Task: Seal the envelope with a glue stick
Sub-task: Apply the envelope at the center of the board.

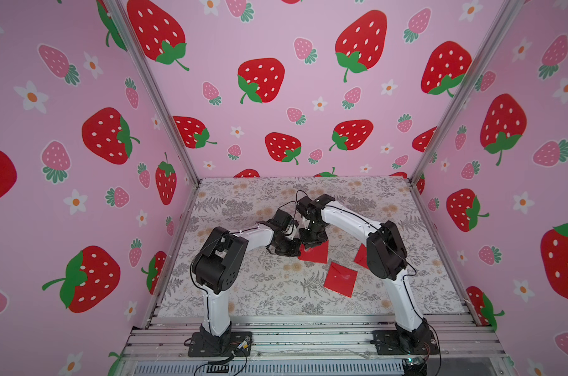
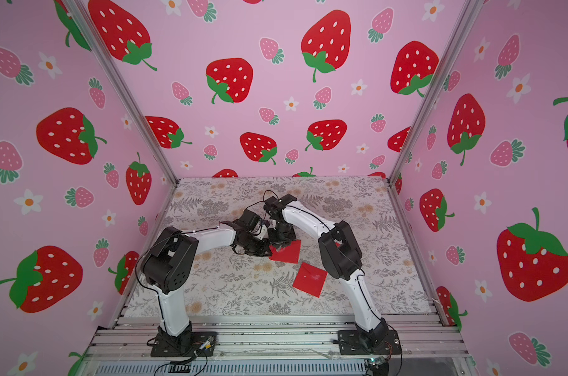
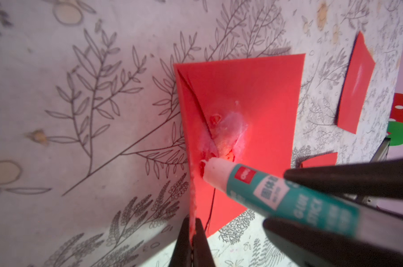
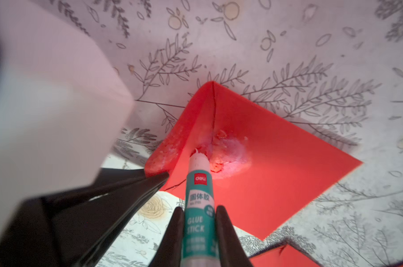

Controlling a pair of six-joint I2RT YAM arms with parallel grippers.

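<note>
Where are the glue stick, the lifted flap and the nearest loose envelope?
glue stick (image 4: pixel 199 208): right wrist view, teal label.
lifted flap (image 4: pixel 179 134): right wrist view, its smeared face.
loose envelope (image 1: pixel 340 279): a top view, its middle.

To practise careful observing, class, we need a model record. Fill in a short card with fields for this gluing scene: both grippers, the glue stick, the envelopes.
left gripper: fingers shut on the lifted flap
right gripper: fingers shut on the glue stick
glue stick: uncapped, tip against the envelope beside the flap's fold
smear: whitish, on the envelope near the tip
other envelopes: one lying in the open, one partly behind the right arm
sealed: not yet, flap up
</note>
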